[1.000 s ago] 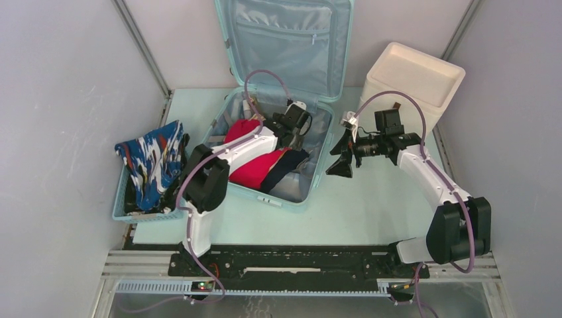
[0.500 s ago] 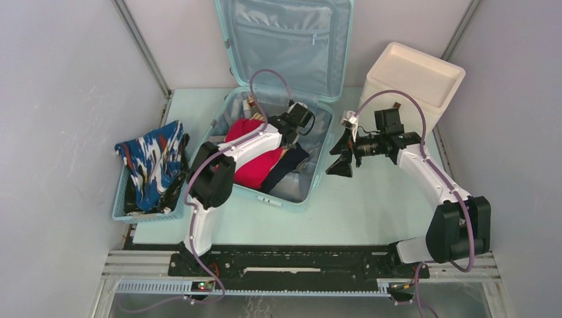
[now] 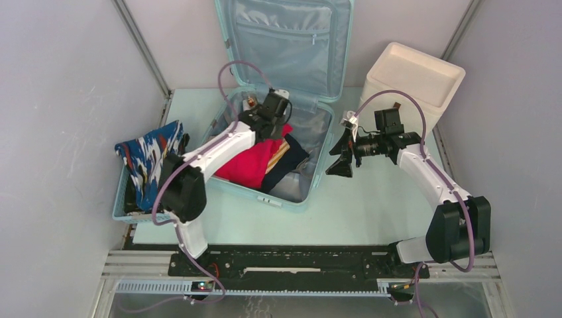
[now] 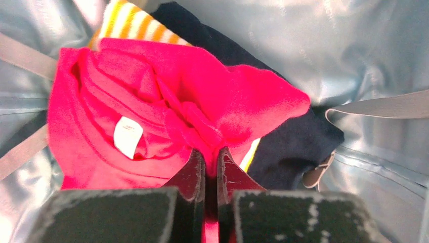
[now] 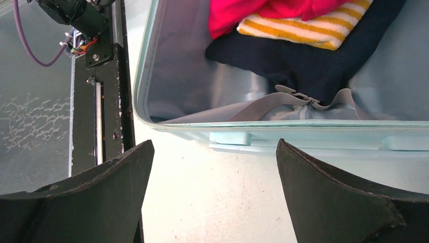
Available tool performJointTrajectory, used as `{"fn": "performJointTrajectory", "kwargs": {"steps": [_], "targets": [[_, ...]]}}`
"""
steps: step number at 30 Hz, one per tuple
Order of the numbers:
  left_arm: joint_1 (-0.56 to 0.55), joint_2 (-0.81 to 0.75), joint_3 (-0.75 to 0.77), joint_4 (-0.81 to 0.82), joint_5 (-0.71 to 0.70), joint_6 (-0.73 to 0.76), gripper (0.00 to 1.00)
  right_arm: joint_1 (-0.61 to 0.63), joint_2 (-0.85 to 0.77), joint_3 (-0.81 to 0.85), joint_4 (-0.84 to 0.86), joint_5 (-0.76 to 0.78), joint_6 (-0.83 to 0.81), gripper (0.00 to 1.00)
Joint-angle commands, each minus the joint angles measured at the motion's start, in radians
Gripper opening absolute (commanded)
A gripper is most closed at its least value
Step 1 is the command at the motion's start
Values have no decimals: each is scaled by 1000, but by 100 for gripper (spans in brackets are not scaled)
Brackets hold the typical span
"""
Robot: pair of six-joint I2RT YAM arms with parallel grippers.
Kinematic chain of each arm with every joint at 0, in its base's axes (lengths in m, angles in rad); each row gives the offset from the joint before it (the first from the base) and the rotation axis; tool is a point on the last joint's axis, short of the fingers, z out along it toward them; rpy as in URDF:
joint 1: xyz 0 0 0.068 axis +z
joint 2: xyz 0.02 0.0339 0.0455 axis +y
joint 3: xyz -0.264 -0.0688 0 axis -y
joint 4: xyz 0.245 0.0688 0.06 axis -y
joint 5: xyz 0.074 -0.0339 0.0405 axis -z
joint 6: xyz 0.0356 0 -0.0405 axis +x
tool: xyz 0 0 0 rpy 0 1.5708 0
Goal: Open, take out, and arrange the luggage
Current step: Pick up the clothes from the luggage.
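- Looking down from the top camera first: the luggage (image 3: 286, 50) lies open at the back of the table (image 3: 344, 212), with its base flat and its lid standing upright against the rear wall.
- The left gripper (image 3: 268, 129) is down inside the base, on a red garment (image 3: 248, 162). From up here I honestly can't tell how its fingers sit.
- The right gripper (image 3: 338, 156) hangs just outside the case's right edge with its fingers spread and nothing in them.
- A blue basket (image 3: 122, 199) holding a patterned cloth (image 3: 152, 159) sits left of the case, and a cream box (image 3: 414, 76) sits at the back right.
- The left wrist cam shows the left gripper (image 4: 211, 157) with its fingers almost pressed together, pinching a fold of the red garment (image 4: 167, 101), which has a white tag (image 4: 127, 135).
- Under the red one are a yellow-striped cloth (image 4: 131, 20) and a navy garment (image 4: 298, 142), and a grey strap (image 4: 379, 105) lies across the lining.
- On the right wrist cam, the right gripper (image 5: 215, 147) has its fingers (image 5: 101, 197) wide apart above the table, close to the luggage rim (image 5: 303, 126). The strap buckle (image 5: 298, 96) rests on the navy piece.
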Motion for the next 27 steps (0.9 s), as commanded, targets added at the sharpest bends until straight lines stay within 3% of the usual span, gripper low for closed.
{"fn": "performJointTrajectory", "kwargs": {"steps": [1, 12, 17, 27], "targets": [[45, -168, -43, 52, 86, 12, 0, -1, -19, 38, -11, -31, -3, 100], [186, -403, -189, 169, 324, -37, 0, 0, -21, 38, -12, -40, -2, 100], [295, -507, -238, 236, 497, -98, 0, 1, -20, 38, -13, -42, -2, 100], [412, -609, -223, 264, 631, -125, 0, 15, -15, 38, -12, -41, -2, 100]]}}
